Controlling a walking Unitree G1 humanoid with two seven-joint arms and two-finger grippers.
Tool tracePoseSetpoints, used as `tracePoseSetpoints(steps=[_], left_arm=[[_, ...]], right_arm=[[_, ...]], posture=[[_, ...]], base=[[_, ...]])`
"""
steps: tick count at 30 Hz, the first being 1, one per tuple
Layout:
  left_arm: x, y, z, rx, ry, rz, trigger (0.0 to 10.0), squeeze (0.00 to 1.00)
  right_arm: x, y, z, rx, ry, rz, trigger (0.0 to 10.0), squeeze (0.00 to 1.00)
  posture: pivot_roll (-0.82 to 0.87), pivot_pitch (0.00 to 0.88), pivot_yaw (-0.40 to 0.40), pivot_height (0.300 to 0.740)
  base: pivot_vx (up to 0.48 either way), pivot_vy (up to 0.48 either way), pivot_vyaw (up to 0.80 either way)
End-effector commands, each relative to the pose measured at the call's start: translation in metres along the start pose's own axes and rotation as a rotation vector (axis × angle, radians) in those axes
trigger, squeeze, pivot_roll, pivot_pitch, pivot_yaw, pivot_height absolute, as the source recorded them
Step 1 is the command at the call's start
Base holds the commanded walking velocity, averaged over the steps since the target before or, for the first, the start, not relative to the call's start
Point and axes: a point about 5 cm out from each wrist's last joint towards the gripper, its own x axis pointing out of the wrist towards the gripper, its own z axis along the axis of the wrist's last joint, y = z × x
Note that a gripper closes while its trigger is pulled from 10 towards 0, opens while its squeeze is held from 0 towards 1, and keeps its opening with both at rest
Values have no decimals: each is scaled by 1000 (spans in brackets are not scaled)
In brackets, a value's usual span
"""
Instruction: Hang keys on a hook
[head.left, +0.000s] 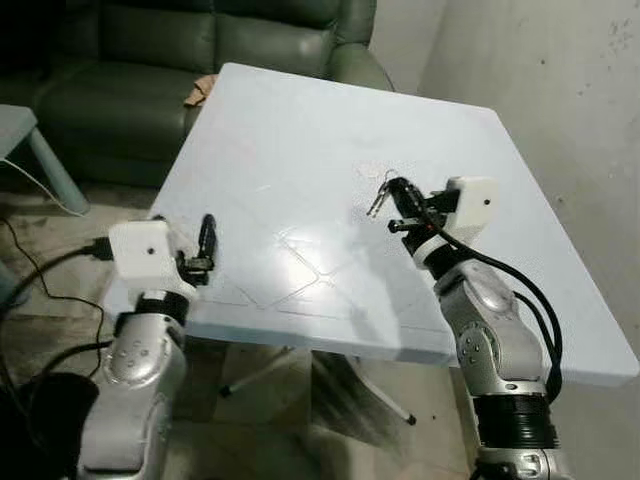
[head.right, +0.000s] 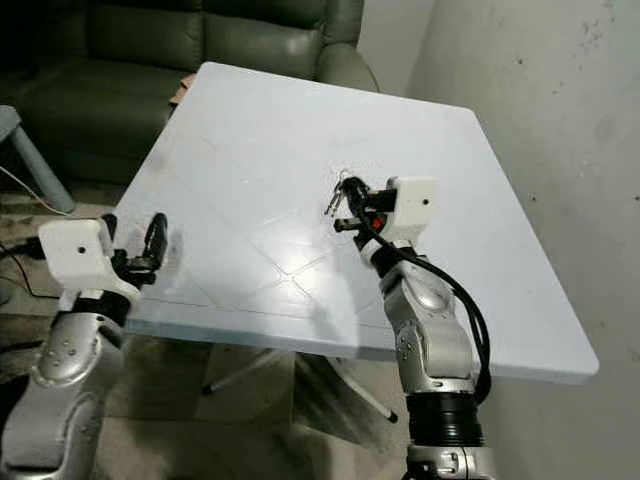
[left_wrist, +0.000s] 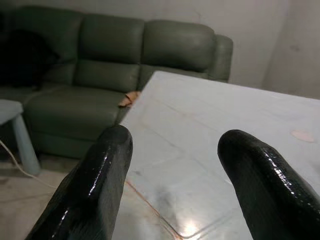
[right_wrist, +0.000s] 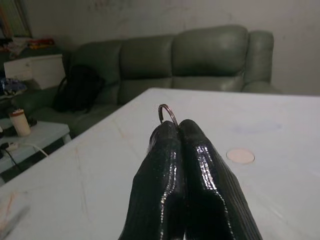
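A pale blue-white counter (head.left: 300, 150) with a glossy top and faint scratch lines stands in a dim room, its far edge close to a dark green leather sofa (head.left: 150, 60). A rough, stained grey wall (head.left: 560, 90) runs along the robot's right side. The floor below is worn, with black cables (head.left: 40, 290) trailing on the left, and part of a light blue side table (head.left: 30, 140) shows beside the sofa.

The right gripper (head.left: 392, 192) hovers over the middle of the counter, its 2 black fingers (right_wrist: 175, 165) clenched together on the keys (head.left: 376, 203); the key ring (right_wrist: 167, 113) pokes up between the fingertips, and the keys dangle well above the surface. The left gripper (head.left: 205, 245) hovers near the counter's near left edge, fingers (left_wrist: 100, 175) spread apart and holding nothing.
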Motion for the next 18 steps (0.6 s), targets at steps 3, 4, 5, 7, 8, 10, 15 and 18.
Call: tracePoseSetpoints(steps=[3,4,5,7,8,10,15,18], left_arm=[[4,2,0,0,-16,-28,10000,0],[4,2,0,0,-16,-28,10000,0],[4,2,0,0,-16,-28,10000,0],[10,20,2,-55,-11,30,10000,0],[12,26,2,-68,-10,46,10000,0],[16,31,4,-58,-12,55,10000,0],[24,42,9,-62,-17,87,10000,0],[24,44,9,-59,-18,92,10000,0]], right_arm=[[-1,-8,5,-20,-32,-9,10000,0],[-1,-8,5,-20,-32,-9,10000,0],[-1,-8,5,-20,-32,-9,10000,0],[-5,-16,-2,-82,-26,-48,10000,0],[-6,-19,-4,-99,-23,-59,10000,0],[-6,-22,-7,-112,-16,-77,10000,0],[-3,-28,-15,-173,57,-115,10000,0],[-2,-31,-17,-180,74,-134,10000,0]], posture=[[1,0,-102,724],[1,0,-102,724],[1,0,-102,724],[-9,0,-80,724],[-10,0,-78,724],[-13,0,-74,724],[-25,0,-64,724],[-28,0,-63,724]], base=[[0,0,0],[0,0,0],[0,0,0],[0,0,0],[0,0,0],[0,0,0],[0,0,0],[0,0,-496]])
